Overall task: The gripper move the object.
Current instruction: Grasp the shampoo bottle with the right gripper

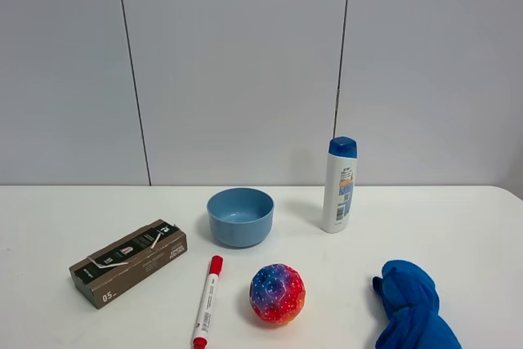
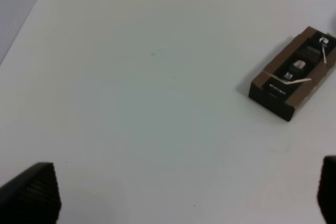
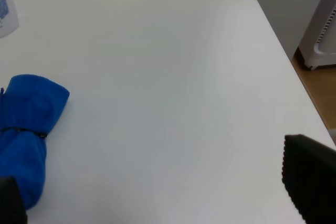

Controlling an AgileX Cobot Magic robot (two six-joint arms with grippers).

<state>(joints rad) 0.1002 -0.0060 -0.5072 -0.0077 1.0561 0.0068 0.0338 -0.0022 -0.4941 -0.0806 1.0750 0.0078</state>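
Observation:
The white shampoo bottle [image 1: 339,185] with a dark blue cap and blue-orange label stands upright at the back right of the white table, right of the light blue bowl [image 1: 239,217]. A corner of it shows in the right wrist view [image 3: 5,14]. Neither arm shows in the exterior high view. My left gripper [image 2: 178,195] is open and empty above bare table, far from the bottle. My right gripper [image 3: 160,192] is open and empty over the table's right side, with the bottle some way ahead.
A brown box [image 1: 128,261] [image 2: 291,74] lies front left. A red-capped marker [image 1: 207,300] and a multicoloured ball [image 1: 277,293] lie in front of the bowl. A blue cloth [image 1: 413,308] [image 3: 29,129] lies front right. The table's right edge [image 3: 286,51] drops to the floor.

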